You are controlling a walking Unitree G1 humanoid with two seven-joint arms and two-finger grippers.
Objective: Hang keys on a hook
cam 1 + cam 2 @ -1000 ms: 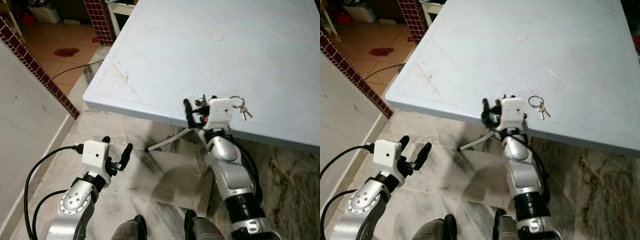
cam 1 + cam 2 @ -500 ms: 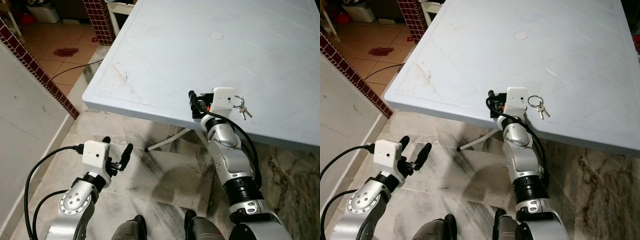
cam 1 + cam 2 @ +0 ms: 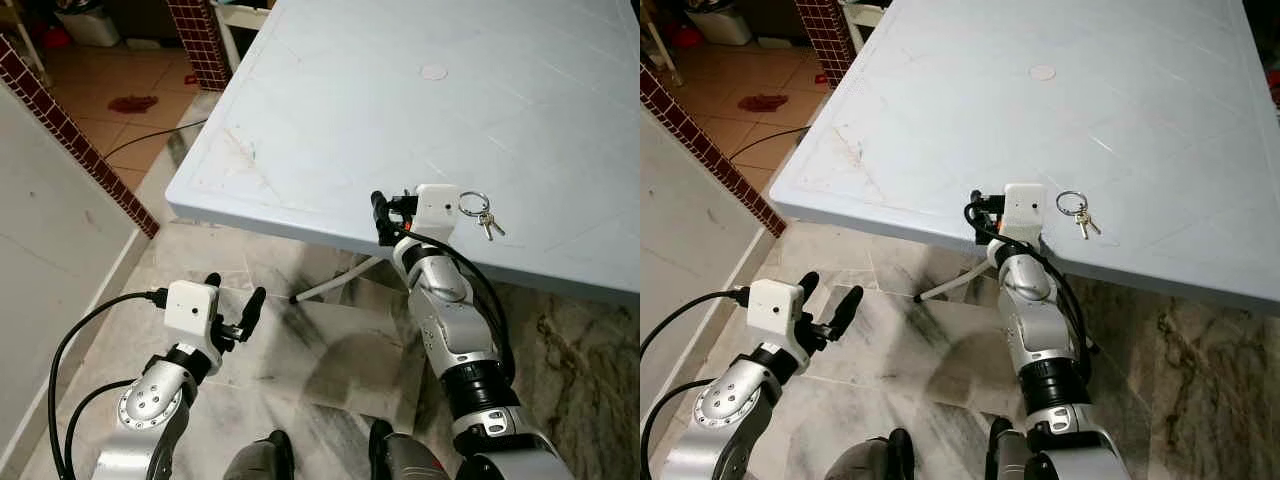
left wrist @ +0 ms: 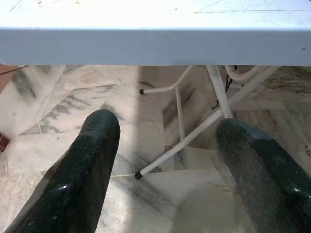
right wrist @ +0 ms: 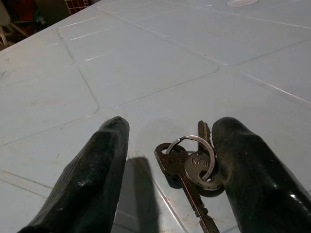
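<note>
Right gripper (image 5: pixel 167 160) over the near edge of the pale blue plastic table (image 3: pixel 330 120), fingers spread. Small bunch of silver keys on a ring (image 5: pixel 192 165) lies flat between the 2 fingertips, touching 1, one blade pointing toward the wrist, the other away. Left gripper (image 3: pixel 232 307) high over the floor, fingers apart, well away.

Silver jointed arms (image 3: pixel 455 320), white wrist camera boxes (image 3: pixel 190 308), black cables (image 3: pixel 75 345), black fingers (image 4: pixel 82 170).
</note>
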